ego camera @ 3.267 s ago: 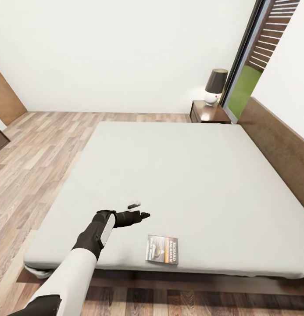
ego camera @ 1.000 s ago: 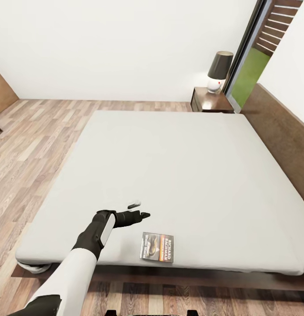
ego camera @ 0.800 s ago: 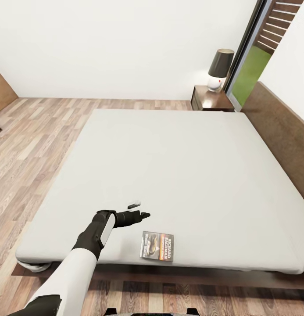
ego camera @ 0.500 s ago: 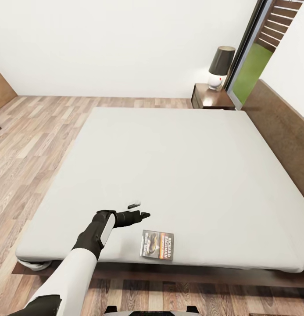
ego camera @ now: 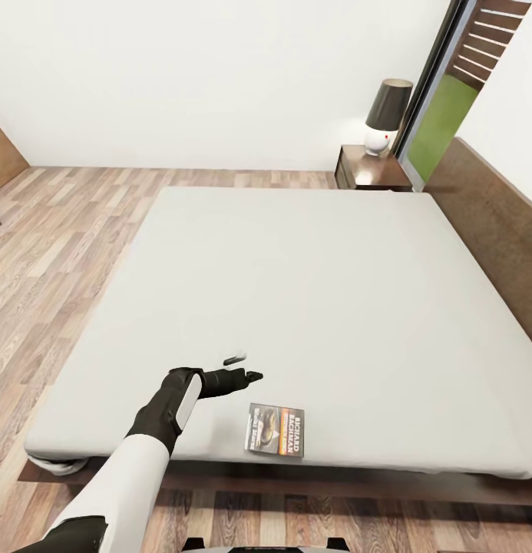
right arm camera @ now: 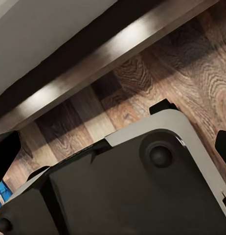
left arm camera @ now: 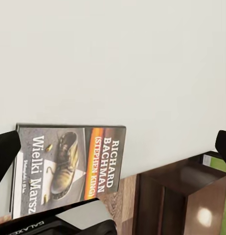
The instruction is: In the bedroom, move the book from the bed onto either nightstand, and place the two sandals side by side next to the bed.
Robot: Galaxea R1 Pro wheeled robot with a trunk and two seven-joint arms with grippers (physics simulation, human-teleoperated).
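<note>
book point(ego camera: 276, 431) on bed point(ego camera: 312, 307), near edge

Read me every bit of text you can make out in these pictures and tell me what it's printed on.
"RICHARD BACHMAN", white capitals on the book cover.
"(STEPHEN KING)", on the cover's orange-red band.
"Wielki Marsz", large white title on the dark cover picture.
A smaller line beside the title is too small to read.
"GALAXEA", in small light capitals on the dark housing of the robot's base.

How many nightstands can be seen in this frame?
1. The nightstand stands on the far side of the bed, beside the headboard, with a lamp on top. A second nightstand may sit out of frame.
</note>
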